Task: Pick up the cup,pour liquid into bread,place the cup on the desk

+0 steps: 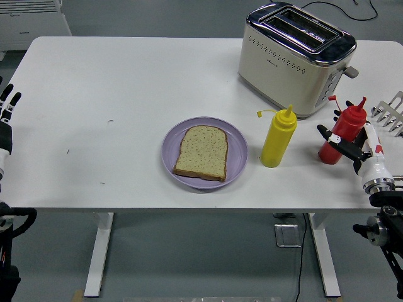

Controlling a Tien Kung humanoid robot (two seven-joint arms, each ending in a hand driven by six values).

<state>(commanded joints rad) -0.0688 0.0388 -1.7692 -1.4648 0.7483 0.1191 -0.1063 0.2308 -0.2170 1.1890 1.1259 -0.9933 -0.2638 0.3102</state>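
Near the table's [126, 82] right edge, the right hand [349, 146] reaches at the red squeeze bottle [340, 133], fingers spread around it, not visibly clamped. No cup shows; this bottle seems the pourer. 1 clumsy closure could tip it or knock the yellow bottle [278, 139] just beside. Bread [201, 152] waits on the purple plate [236, 151] mid-table. The left hand [6, 110] rests open at the left edge.

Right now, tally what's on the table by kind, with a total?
Plastic squeeze bottles: 2, yellow squeeze bottle and red squeeze bottle
Cream and chrome toaster: 1
Round purple plate: 1
Brown bread slice: 1
Slotted metal rack: 1
Total: 6
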